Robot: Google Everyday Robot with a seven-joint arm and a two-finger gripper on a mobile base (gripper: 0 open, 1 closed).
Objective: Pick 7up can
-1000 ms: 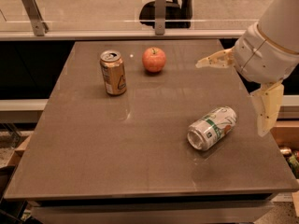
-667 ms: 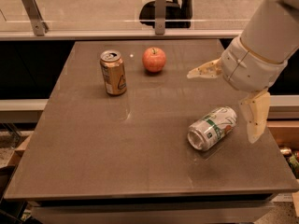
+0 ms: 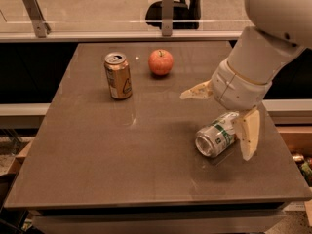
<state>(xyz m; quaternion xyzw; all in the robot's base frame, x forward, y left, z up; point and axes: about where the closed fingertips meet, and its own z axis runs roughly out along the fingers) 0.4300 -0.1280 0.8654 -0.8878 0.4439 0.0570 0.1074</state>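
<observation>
The 7up can (image 3: 216, 136) lies on its side on the brown table (image 3: 122, 150), at the right side, with its shiny silver end turned towards the front left. My gripper (image 3: 216, 126) hangs just above and over the can, open wide. One pale finger (image 3: 196, 92) points left behind the can. The other finger (image 3: 250, 135) points down at the can's right end and hides part of it. The jaws hold nothing.
A gold-orange can (image 3: 118, 75) stands upright at the back left of the table. A red apple (image 3: 160, 62) sits to its right. The table's right edge runs to the right of the 7up can. A glass rail with metal posts (image 3: 166, 12) lines the back.
My arm has moved left and down, so the open gripper now sits over the 7up can instead of up to its right. The can, apple and gold can have not moved.
</observation>
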